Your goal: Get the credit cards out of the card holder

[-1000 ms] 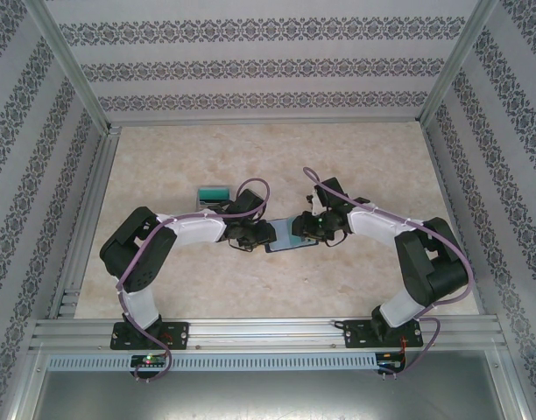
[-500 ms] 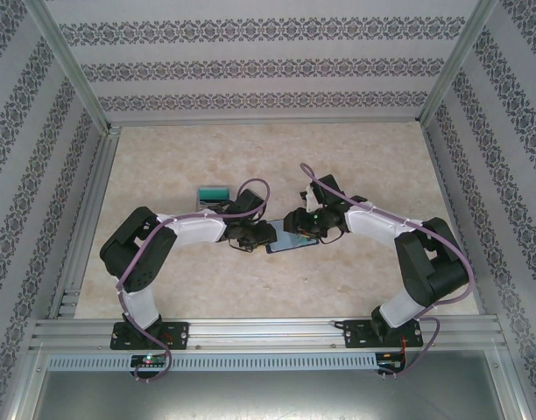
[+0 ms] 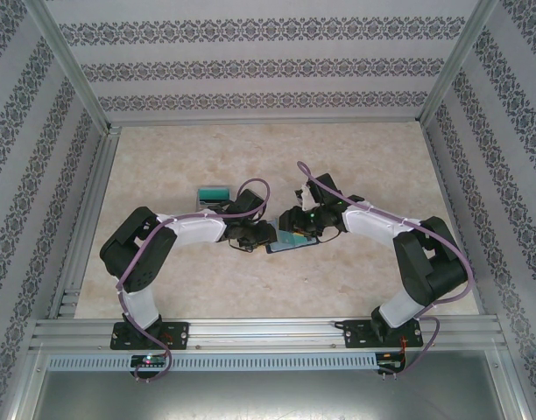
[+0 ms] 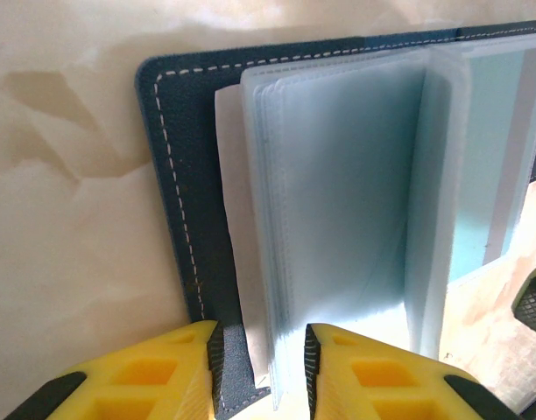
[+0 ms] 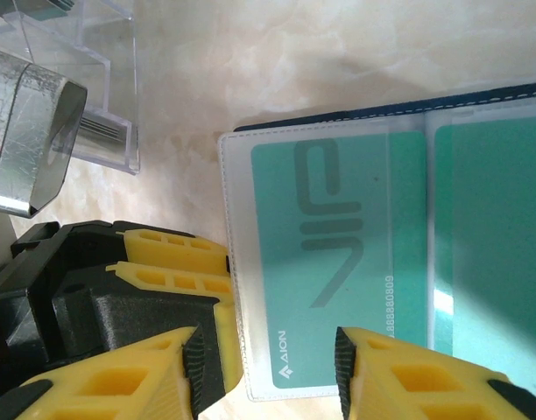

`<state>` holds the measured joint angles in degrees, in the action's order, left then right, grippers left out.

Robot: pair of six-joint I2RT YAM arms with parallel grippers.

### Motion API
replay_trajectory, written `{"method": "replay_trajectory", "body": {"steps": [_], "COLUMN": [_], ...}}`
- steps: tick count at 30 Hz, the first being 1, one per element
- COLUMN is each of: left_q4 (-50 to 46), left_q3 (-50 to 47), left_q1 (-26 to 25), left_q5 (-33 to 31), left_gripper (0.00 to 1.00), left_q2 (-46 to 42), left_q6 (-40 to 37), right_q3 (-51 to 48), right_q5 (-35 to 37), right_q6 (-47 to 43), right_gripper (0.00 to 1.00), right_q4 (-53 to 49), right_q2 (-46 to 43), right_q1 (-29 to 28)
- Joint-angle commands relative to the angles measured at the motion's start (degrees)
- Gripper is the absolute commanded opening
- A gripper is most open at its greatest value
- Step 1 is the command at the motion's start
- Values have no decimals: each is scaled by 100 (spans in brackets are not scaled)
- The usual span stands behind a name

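On table (image 3: 163, 157) centre: card holder (image 3: 292, 245) open, long axis left-right, slightly tilted.

Credit cards (image 5: 338, 262) in card holder (image 4: 176, 175) on table (image 3: 356, 157), clear box (image 3: 213, 193) behind-left.

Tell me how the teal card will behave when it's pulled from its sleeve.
The teal card looks flat and thin, so probably stiff yet light. Sitting in a smooth clear sleeve, it may slide freely yet slip from a pinch. The sleeve pages fan loosely, so the card holder likely shifts unless the left hand pins it.
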<state>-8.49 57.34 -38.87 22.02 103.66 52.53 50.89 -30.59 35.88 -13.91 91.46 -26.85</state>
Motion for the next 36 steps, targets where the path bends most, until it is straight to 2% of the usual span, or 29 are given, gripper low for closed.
{"method": "replay_trajectory", "body": {"steps": [1,12,15,19,30,36], "left_q4": [-180,-1057,-868,-551,-386,-614], "left_q3": [28,82,222,441,509,491], "left_q1": [64,255,248,222,179,167], "left_q5": [-53,-548,-273,44,136,86], "left_gripper": [33,30,29,16,14,14], "left_q2": [18,-847,-697,-295,170,316], "left_q6": [-88,-346,-355,-308,-159,-141], "right_q3": [36,92,134,200,348,377], "right_q5": [214,317,300,291,273,247], "right_q6": [7,-178,-186,-212,-289,-345], "right_gripper": [44,38,36,34,30,31], "right_q4": [-81,-270,-270,-286,-332,-350], "right_q2": [48,223,351,501,679,844], "right_q1": [52,215,213,211,163,137]}}
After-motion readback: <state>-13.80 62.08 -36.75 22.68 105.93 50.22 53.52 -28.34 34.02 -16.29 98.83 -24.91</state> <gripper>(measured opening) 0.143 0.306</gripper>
